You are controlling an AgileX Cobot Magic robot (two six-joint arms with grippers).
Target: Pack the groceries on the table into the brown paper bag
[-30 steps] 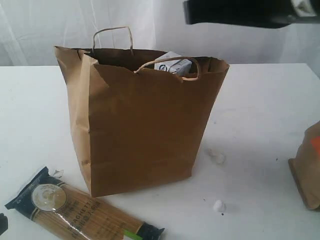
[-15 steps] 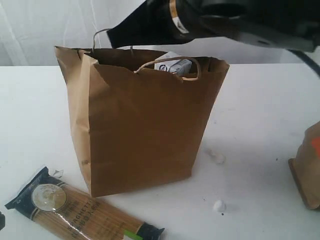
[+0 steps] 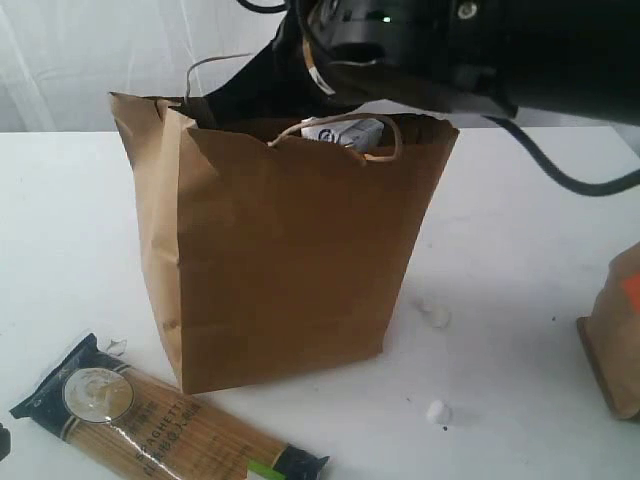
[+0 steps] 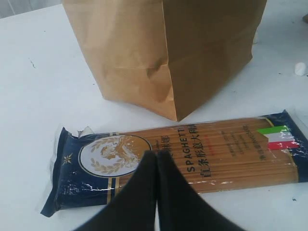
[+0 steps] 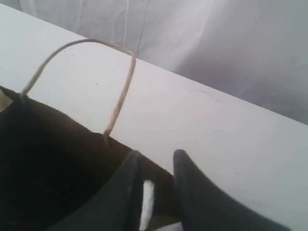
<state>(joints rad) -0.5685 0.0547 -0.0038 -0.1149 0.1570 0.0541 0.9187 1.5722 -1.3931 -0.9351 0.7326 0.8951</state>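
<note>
Bag (image 3: 290, 260): upright on table (image 3: 520, 220), open mouth directly under right gripper (image 5: 155, 159), fingers narrowly apart above the rim by the handle (image 5: 120, 96). Spaghetti (image 4: 192, 154): flat beneath left gripper (image 4: 157, 156), fingers pressed together, empty.

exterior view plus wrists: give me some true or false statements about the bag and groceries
1. The spaghetti pack lies flat on the table, outside the brown paper bag. True.
2. The brown paper bag lies on its side. False: it stands upright.
3. The left tool is shut, above the spaghetti pack. True.
4. The brown pouch is inside the bag. False: it sits on the table, to the bag's right in the exterior view.
5. A white-blue carton shows at the bag's mouth. True.
</note>
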